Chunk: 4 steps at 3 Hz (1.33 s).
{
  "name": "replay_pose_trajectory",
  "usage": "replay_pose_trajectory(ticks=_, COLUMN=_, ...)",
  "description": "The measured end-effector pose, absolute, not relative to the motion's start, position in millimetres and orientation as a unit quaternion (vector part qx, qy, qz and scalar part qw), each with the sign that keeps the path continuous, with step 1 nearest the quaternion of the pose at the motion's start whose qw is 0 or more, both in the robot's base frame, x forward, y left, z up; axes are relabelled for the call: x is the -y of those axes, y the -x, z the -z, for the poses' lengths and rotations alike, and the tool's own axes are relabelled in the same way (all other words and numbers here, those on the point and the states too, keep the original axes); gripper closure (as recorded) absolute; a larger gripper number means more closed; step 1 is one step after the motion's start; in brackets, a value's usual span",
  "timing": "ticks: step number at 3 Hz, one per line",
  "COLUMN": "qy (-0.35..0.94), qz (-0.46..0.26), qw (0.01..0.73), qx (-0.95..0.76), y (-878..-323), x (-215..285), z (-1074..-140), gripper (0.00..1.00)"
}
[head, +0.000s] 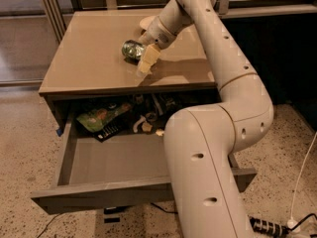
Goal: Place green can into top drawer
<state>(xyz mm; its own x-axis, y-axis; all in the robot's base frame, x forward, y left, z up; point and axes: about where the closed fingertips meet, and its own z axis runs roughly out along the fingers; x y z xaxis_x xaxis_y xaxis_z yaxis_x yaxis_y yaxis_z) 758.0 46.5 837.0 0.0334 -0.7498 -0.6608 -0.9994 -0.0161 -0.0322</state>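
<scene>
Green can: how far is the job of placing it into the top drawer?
Done: the top drawer stands open. In hand: the tool is at the green can, which lies on the cabinet top. Left: lifting it and setting it in the drawer.

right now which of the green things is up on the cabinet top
The green can, lying on the tan cabinet top right at the gripper. The green snack bag lies lower, at the back of the open top drawer.
</scene>
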Motion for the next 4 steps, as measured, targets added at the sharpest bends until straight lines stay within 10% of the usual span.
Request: replay_pose_trajectory(ticks=4, qy=0.668, qz=-0.241, qw=0.264, qx=-0.653, y=-760.0, x=-46.9, z=-838.9, gripper=1.00)
